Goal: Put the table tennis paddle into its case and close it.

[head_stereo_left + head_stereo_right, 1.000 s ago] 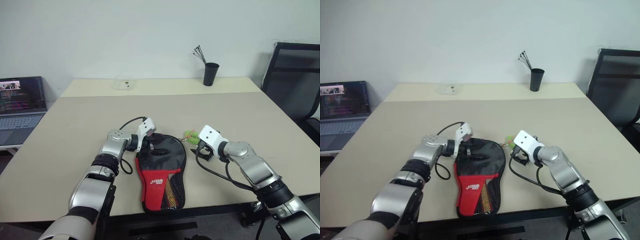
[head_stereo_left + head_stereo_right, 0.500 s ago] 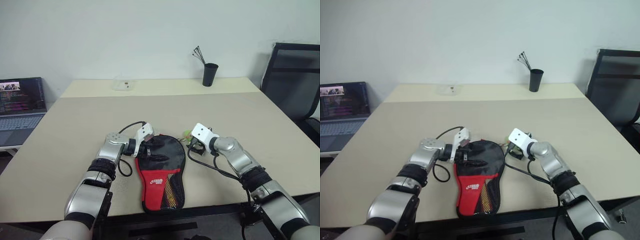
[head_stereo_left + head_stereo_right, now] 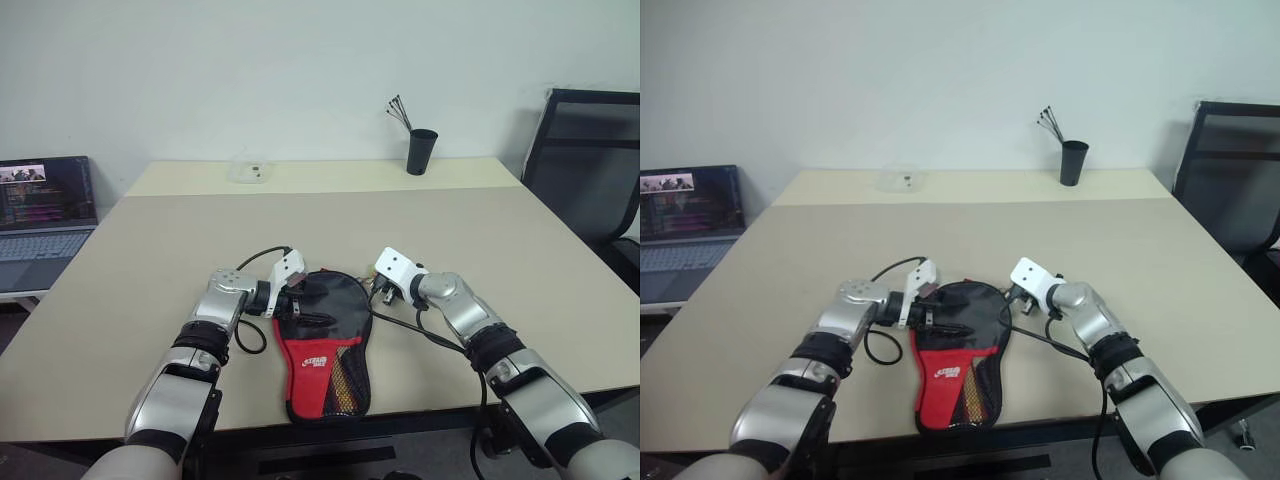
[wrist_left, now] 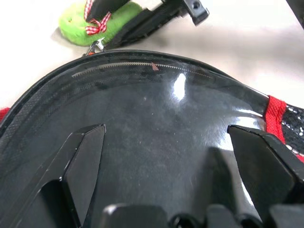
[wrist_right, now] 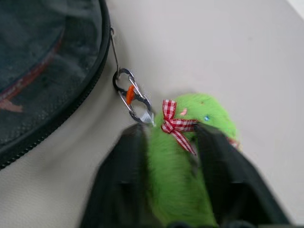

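At the far left a laptop (image 3: pixel 40 205) sits open beside the table (image 3: pixel 150 260), well apart from the work. Next comes the left gripper (image 3: pixel 292 303), its fingers spread wide and pressing down on the round black head of the case (image 3: pixel 325 340), which lies flat near the table's front edge with its red panel and mesh pocket toward the robot. The table tennis paddle is not visible on its own; judging by the full, flat shape of the case, it is probably already inside, though the frames cannot confirm this. In the left wrist view the zip teeth (image 4: pixel 142 66) run along the case's curved rim. Just right of the case head, the right gripper (image 5: pixel 173 156) has its fingers closed around the green plush tag (image 5: pixel 190 137), which hangs from a small metal clip (image 5: pixel 133 97) on the zip pull. The case looks soft and light, so it would likely slide or bunch if tugged alone; the left gripper's hold seems needed to anchor it. The fuzzy tag is squashy and may slip, so a firm pinch near the clip and a pull along the zip line seem wisest. At the far right a black cup (image 3: pixel 421 150) and a chair (image 3: pixel 590 170) stand clear.
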Robot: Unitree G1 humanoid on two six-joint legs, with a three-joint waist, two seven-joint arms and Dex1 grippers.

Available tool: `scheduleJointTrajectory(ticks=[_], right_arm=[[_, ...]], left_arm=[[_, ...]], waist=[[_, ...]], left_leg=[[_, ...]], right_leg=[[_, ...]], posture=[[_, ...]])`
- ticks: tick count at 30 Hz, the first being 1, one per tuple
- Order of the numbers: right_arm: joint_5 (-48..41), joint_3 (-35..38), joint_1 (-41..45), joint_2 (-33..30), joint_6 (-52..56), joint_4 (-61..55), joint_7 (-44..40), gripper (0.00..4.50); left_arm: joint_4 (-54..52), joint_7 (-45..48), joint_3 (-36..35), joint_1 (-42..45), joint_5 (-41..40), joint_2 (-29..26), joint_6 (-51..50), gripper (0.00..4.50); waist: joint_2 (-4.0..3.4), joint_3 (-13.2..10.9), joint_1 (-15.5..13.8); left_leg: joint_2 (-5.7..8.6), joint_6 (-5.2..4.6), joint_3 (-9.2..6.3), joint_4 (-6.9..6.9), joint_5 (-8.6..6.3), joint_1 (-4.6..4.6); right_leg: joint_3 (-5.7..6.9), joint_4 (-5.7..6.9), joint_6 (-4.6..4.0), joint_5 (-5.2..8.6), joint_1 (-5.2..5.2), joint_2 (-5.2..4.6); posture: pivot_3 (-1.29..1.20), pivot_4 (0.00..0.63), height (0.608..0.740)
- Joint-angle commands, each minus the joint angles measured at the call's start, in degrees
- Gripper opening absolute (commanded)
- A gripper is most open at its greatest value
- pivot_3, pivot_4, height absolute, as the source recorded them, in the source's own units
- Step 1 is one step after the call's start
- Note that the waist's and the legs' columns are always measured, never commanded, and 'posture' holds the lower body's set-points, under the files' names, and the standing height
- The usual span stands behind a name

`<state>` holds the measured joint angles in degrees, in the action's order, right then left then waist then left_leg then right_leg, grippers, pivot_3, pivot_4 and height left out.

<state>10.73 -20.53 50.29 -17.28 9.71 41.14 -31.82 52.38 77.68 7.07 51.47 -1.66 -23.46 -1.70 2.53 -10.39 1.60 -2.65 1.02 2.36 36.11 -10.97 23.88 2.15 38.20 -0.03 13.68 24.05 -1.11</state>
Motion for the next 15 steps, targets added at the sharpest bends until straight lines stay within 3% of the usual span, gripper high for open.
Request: scheduleJointTrajectory(ticks=[1,2,9,15], right_arm=[[1.91,0.64,0.49,-0.41,2.21,2.64,0.97,0.17],[1.94,0.75,0.63,-0.33,2.31,2.72,1.06,0.01],[2.73,0.78,1.06,-1.24,2.52,-0.2,0.63,0.01],[4.01,1.59,-2.08,-6.28,6.24,-12.53,-2.71,0.01]], left_arm=[[0.96,0.37,0.58,2.43,0.29,0.61,1.82,4.5],[1.46,0.33,0.66,2.73,0.41,0.85,2.22,4.5],[7.0,-1.85,1.48,5.22,1.95,3.43,5.02,4.5],[11.6,-0.46,3.82,4.34,4.89,4.25,7.77,4.5]], waist=[[0.0,0.0,-0.09],[0.01,0.01,-0.1],[0.01,0.01,-0.13],[0.0,0.0,-0.34]], left_leg=[[0.0,0.0,0.01,0.0,0.0,0.0],[0.0,0.0,0.02,0.0,0.0,0.0],[0.02,0.0,0.08,0.0,0.0,0.03],[0.03,0.0,0.08,-0.03,-0.01,0.11]], right_leg=[[0.0,0.0,0.0,0.0,-0.01,-0.01],[0.0,-0.01,0.0,0.0,-0.01,-0.02],[0.0,-0.04,0.0,0.0,-0.01,-0.04],[0.01,-0.12,0.01,0.0,0.03,-0.05]], posture=[[0.0,0.15,0.74],[0.0,0.15,0.74],[0.0,0.15,0.74],[0.0,0.15,0.74]])
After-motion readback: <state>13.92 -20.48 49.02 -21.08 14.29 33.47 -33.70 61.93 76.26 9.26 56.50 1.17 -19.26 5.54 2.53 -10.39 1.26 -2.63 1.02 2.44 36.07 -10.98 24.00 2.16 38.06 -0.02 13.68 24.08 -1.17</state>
